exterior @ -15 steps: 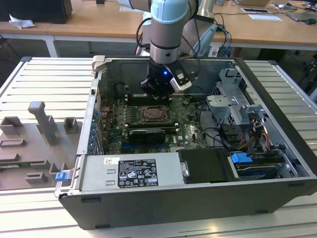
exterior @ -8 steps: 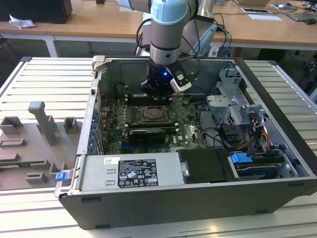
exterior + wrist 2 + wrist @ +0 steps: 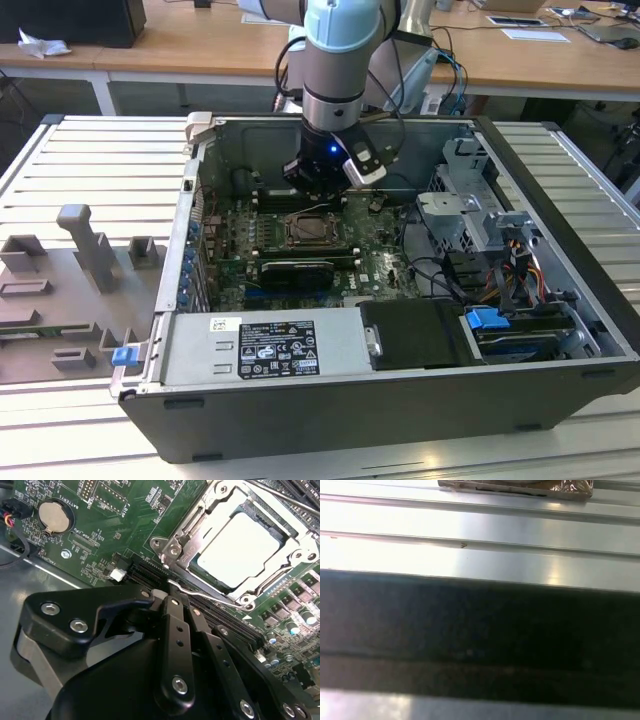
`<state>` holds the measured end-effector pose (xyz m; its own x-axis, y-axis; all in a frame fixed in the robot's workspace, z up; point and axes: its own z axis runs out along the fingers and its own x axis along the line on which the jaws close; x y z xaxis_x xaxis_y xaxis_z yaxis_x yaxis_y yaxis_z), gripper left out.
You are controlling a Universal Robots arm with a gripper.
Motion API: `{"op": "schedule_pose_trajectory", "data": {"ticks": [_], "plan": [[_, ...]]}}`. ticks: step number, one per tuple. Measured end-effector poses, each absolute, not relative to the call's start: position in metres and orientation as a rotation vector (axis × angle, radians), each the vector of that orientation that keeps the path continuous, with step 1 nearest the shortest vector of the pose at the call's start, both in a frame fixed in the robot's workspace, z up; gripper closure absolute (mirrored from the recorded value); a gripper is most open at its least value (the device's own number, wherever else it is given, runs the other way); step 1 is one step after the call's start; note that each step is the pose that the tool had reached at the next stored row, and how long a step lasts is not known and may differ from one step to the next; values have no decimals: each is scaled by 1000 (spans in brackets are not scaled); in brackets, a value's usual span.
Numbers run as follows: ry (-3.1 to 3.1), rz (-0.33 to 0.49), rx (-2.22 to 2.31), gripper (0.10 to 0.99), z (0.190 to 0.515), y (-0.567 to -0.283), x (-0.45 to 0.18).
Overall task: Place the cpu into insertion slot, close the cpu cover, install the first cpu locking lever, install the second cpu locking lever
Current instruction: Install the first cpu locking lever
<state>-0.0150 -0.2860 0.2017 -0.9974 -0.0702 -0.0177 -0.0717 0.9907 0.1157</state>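
An open computer case [image 3: 560, 250] lies on a ribbed metal table [image 3: 90, 180]. Inside, just below the tool, sits the green motherboard [image 3: 100, 540], with a round coin-cell battery [image 3: 52, 517] on it off to one side of the tool. Near the tool's tip runs a long black expansion slot [image 3: 220, 615]. Farther from the tool, a labelled power supply [image 3: 265, 345] lines the case's near wall, and grey plastic fixtures [image 3: 85, 250] stand outside the case at the exterior view's left.

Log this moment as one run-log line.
cpu: seated in insertion slot | cpu cover: down around it | end effector: at wire locking lever beside socket
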Motion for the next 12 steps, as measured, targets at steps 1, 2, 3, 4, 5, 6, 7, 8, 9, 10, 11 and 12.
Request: {"op": "schedule_pose_trajectory", "data": {"ticks": [1,2,3,4,5,6,7,8,9,10,11,12], "plan": [[3121,181,-111,980,203,-286,-15],[3121,181,-111,980,205,-286,-15],[3121,181,-111,980,208,-286,-15],[3121,181,-111,980,210,-286,-15],[3121,181,-111,980,213,-286,-15],[3121,182,-111,980,216,-286,-15],[3121,183,-111,980,219,-286,-16],[3121,184,-111,980,222,-286,-16],[3121,184,-111,980,224,-286,-17],[3121,185,-111,980,226,-286,-18],[3121,186,-111,980,228,-286,-19],[3121,188,-111,980,228,-286,-20]]}}
